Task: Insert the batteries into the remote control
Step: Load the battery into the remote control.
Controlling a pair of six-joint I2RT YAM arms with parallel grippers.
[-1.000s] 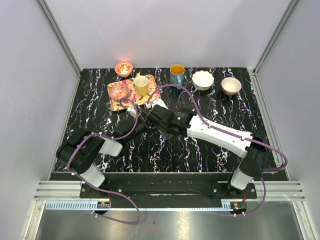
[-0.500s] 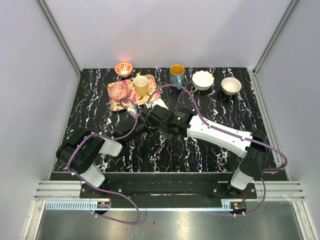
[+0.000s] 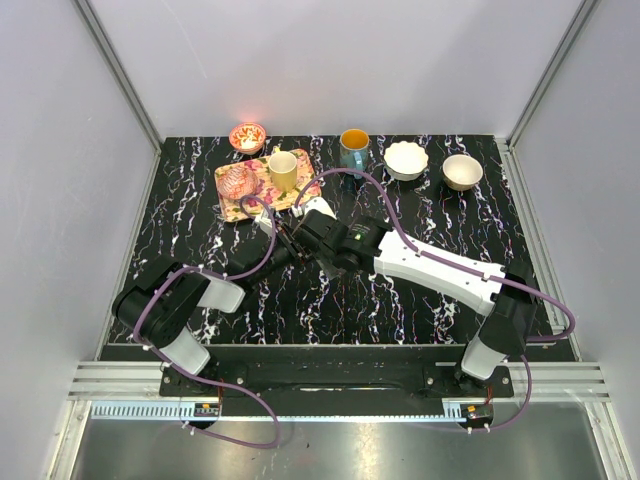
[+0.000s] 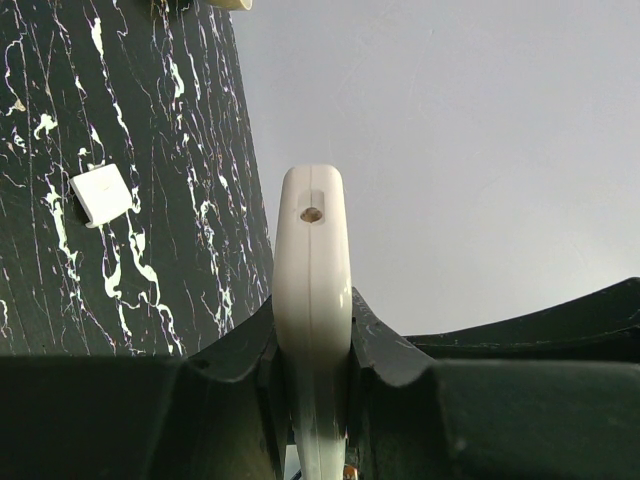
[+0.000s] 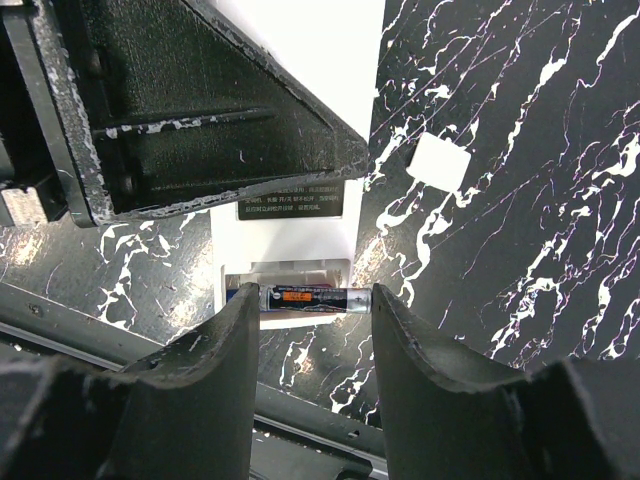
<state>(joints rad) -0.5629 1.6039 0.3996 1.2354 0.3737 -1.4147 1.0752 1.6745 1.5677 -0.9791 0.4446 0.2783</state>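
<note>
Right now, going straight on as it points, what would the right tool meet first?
The remote control, at its open bay just beyond the battery the right tool holds; depth unclear, they may already touch.

White remote control [image 5: 300, 238], labelled back showing, compartment open — dark battery [image 5: 318, 299], orange band, lying crosswise at the compartment

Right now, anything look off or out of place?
Only the small white cover, loose on the table apart from the remote control. The battery in the right tool sticks out past the remote's side edge, so it may be slightly misaligned.
</note>
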